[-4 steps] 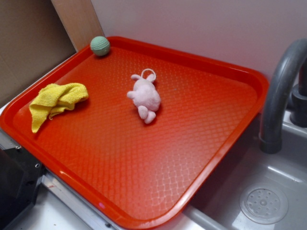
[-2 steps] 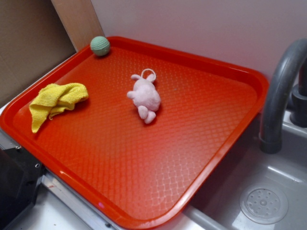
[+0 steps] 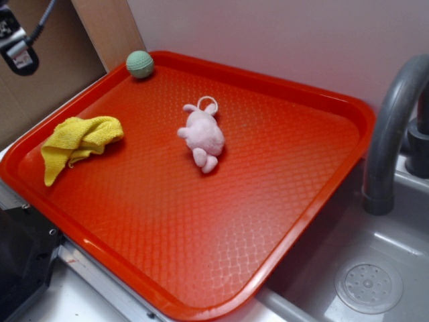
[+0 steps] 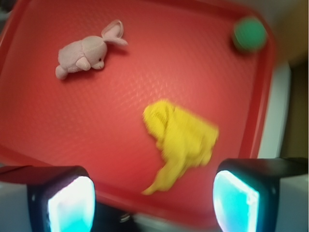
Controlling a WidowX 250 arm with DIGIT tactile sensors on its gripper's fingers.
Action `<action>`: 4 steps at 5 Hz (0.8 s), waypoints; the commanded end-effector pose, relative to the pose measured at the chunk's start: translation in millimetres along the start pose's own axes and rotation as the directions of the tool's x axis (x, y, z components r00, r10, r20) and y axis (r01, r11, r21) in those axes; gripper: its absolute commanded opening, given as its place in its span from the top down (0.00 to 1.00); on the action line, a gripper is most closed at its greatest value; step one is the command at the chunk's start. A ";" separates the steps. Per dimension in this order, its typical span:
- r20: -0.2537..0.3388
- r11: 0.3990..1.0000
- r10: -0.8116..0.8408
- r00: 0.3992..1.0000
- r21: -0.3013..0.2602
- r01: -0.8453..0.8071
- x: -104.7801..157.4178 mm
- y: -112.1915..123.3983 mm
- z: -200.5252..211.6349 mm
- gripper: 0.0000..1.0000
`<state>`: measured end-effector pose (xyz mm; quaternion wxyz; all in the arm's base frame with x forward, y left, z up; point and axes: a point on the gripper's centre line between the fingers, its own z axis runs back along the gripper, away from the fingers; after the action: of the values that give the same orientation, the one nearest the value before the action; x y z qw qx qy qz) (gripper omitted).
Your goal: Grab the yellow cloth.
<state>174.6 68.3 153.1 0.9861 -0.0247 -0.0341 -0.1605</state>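
Observation:
The yellow cloth [image 3: 79,142] lies crumpled on the left part of the red tray [image 3: 288,201], near its left rim. In the wrist view the yellow cloth [image 4: 182,140] shows blurred, below and ahead of my gripper [image 4: 153,200], whose two fingers stand wide apart with nothing between them. In the exterior view only a part of the arm [image 3: 17,40] shows at the top left corner, high above the tray; the fingers are out of that frame.
A pink plush bunny [image 3: 203,134] lies mid-tray and a green knitted ball [image 3: 139,64] sits at the tray's far left corner. A grey faucet [image 3: 392,127] and sink with drain [image 3: 369,287] stand to the right. A wooden board [image 3: 107,30] leans at the back left.
A part of the arm has come into the exterior view at the top left corner. The cloth, bunny and ball have not moved.

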 end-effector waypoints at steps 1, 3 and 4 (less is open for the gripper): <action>0.040 0.983 -0.166 0.985 0.079 0.163 17.8 5.5 -85.8 0.00; 0.026 0.994 -0.095 0.995 0.065 0.093 9.8 -3.5 -125.5 1.00; 0.021 0.996 -0.081 0.996 0.046 0.080 9.4 3.6 -126.3 1.00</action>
<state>181.1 64.2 22.7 0.9797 -0.0088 -0.0403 -0.1963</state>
